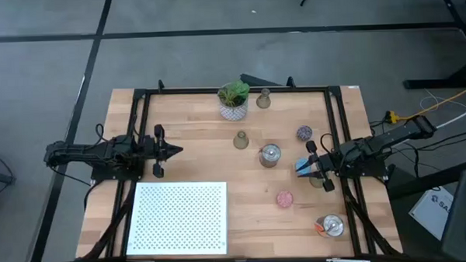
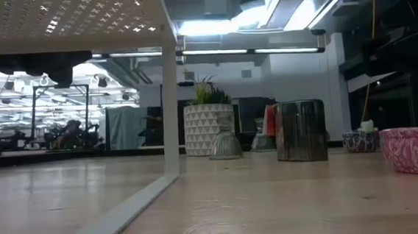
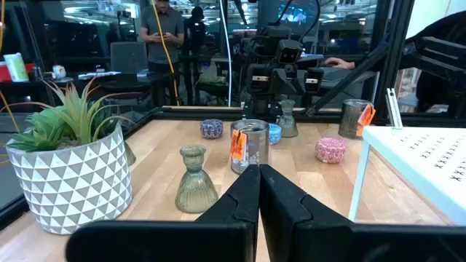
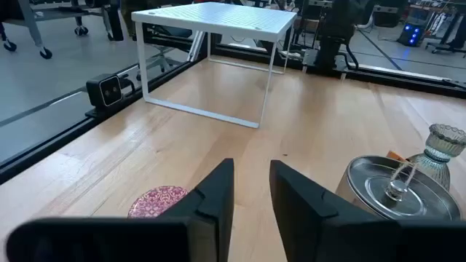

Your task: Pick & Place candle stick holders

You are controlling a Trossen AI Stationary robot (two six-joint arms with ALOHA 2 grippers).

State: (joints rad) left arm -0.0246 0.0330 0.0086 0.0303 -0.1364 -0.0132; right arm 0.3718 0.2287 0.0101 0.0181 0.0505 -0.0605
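Observation:
Eight small round holders stand on the wooden table's right half. The blue one is right at my right gripper's fingertips, and an olive-grey one is beside that gripper. Further off are pink, speckled purple, two silver and two more olive-grey. My right gripper is open with nothing between its fingers, and its wrist view hides the blue holder. My left gripper is shut and empty at the table's left middle.
A green plant in a white patterned pot stands at the far middle. A white perforated rack on thin legs covers the near left. A black frame runs along the table's sides. People show in the room beyond.

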